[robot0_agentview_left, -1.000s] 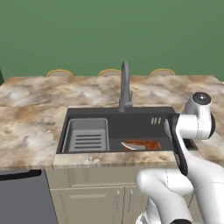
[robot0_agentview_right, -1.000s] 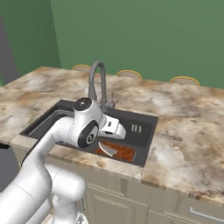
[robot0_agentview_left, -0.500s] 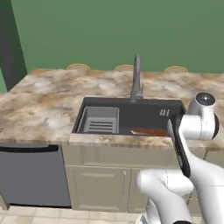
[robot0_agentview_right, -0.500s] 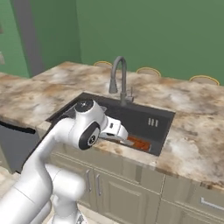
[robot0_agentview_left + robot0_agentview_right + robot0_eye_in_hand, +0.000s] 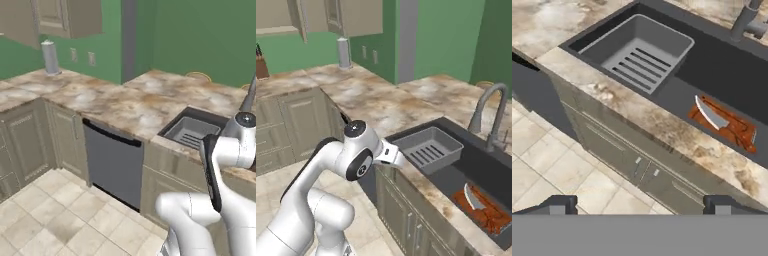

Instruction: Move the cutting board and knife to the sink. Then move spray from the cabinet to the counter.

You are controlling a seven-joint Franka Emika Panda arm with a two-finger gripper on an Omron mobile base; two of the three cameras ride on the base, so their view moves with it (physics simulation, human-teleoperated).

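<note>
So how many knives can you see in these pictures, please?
1 clear knife: the short silver-bladed knife with reddish-brown handle lies on the reddish-brown wooden cutting board in the dark grey sink. More may be hidden.

The sink [image 5: 712,70] is dark grey, the cutting board [image 5: 732,126] reddish-brown (its knife [image 5: 711,114] blade silver), the counter [image 5: 381,102] marbled beige and brown, the walls [image 5: 200,35] green.
</note>
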